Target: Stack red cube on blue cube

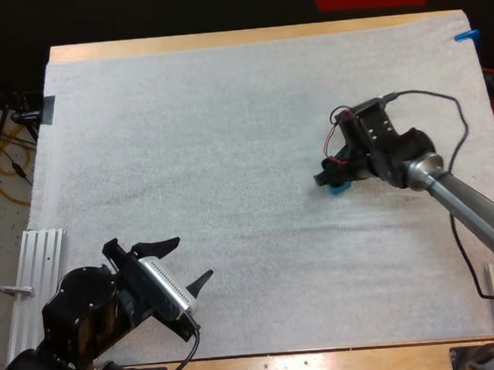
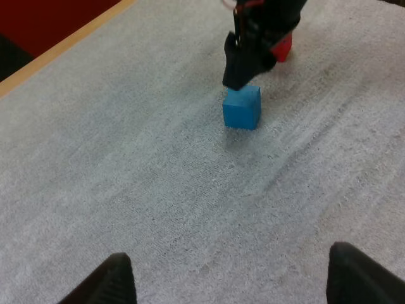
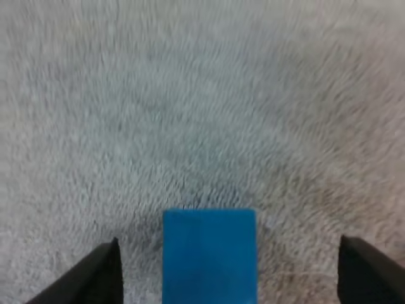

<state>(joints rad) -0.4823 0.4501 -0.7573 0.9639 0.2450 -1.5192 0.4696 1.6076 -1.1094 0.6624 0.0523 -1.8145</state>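
One white mat (image 1: 228, 152) over wooden table (image 1: 221, 40), blue cube (image 2: 242, 107) on mat

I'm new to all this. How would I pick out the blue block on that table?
On the wooden table, look across the white mat to the right gripper, the black two-fingered claw on the arm reaching in from the right. The small bright blue cube sits beneath its open fingers. Its only neighbour, a small red cube, lies close by that gripper, partly hidden by it.
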